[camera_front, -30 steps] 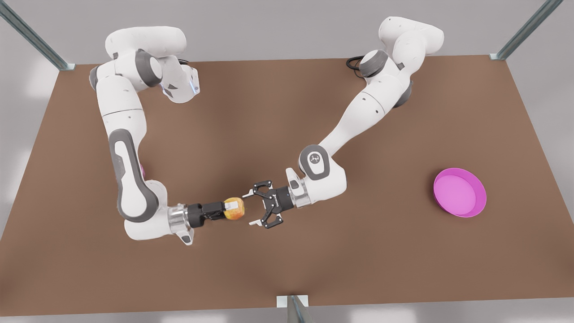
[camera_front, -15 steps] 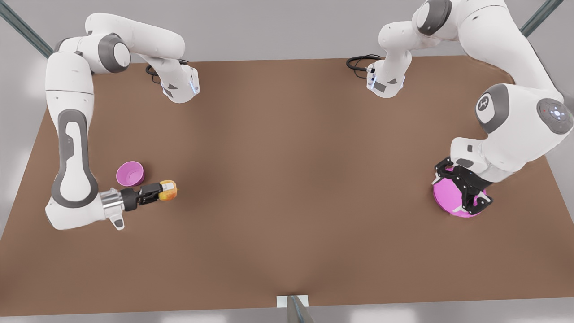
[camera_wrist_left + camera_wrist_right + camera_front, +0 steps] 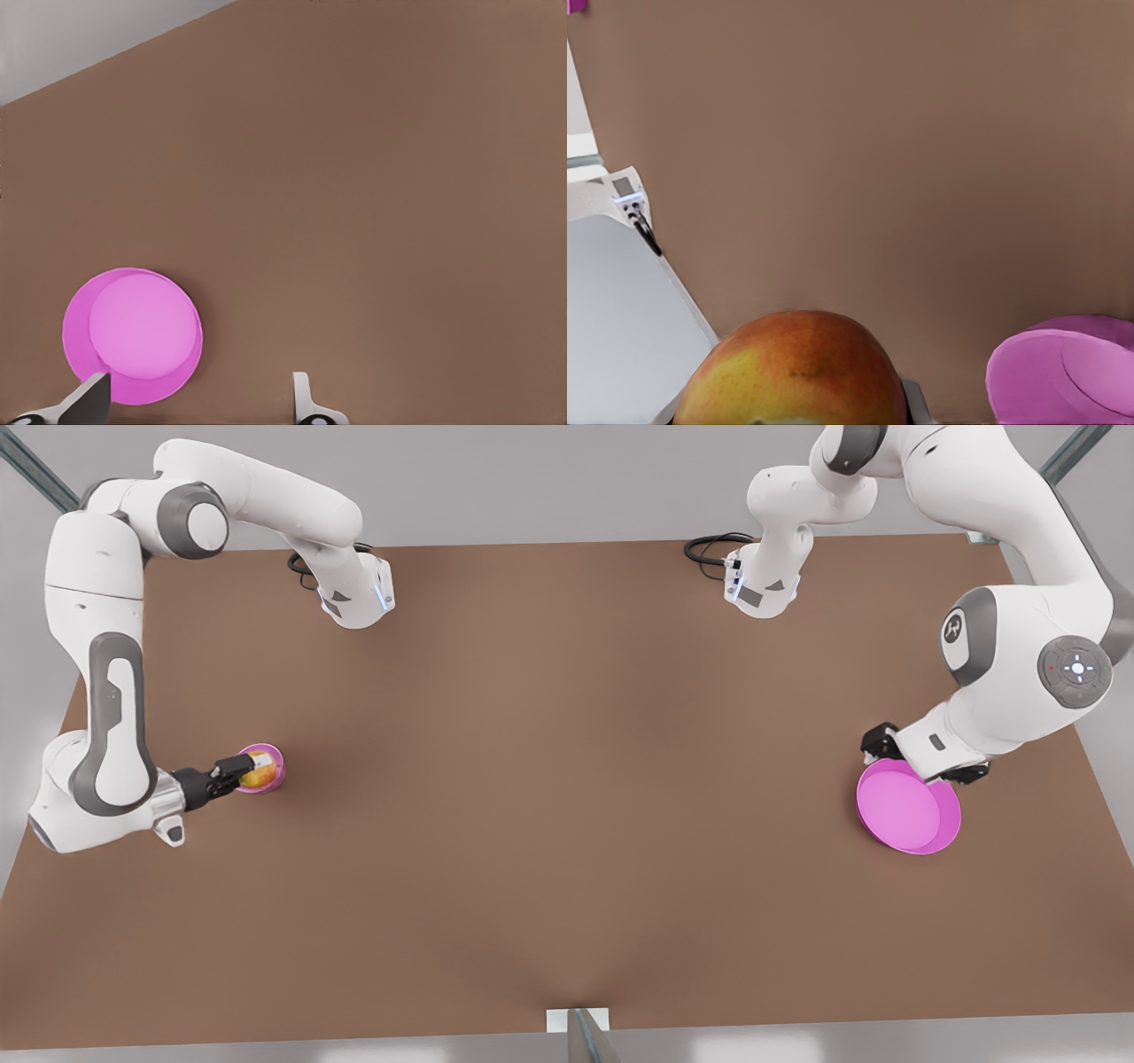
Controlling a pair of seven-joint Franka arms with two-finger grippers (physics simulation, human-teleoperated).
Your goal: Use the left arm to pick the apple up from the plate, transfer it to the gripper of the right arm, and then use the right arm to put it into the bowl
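Right gripper [image 3: 237, 772] is clenching the apple [image 3: 257, 771], holding it over the bowl [image 3: 273, 760]; whether the apple is touching the bowl's inside cannot be judged. In the right wrist view the apple [image 3: 793, 370] is sitting between the fingers, the bowl [image 3: 1063, 372] just beside it. Left gripper [image 3: 917, 755], well apart from the bowl, is hanging at the plate [image 3: 908, 810] rim. In the left wrist view its fingertips [image 3: 303, 398] are standing spread, grasping nothing, beside the plate [image 3: 133, 336].

Bare table [image 3: 567, 797] between plate [image 3: 908, 815] and bowl [image 3: 270, 766], both arms at its ends
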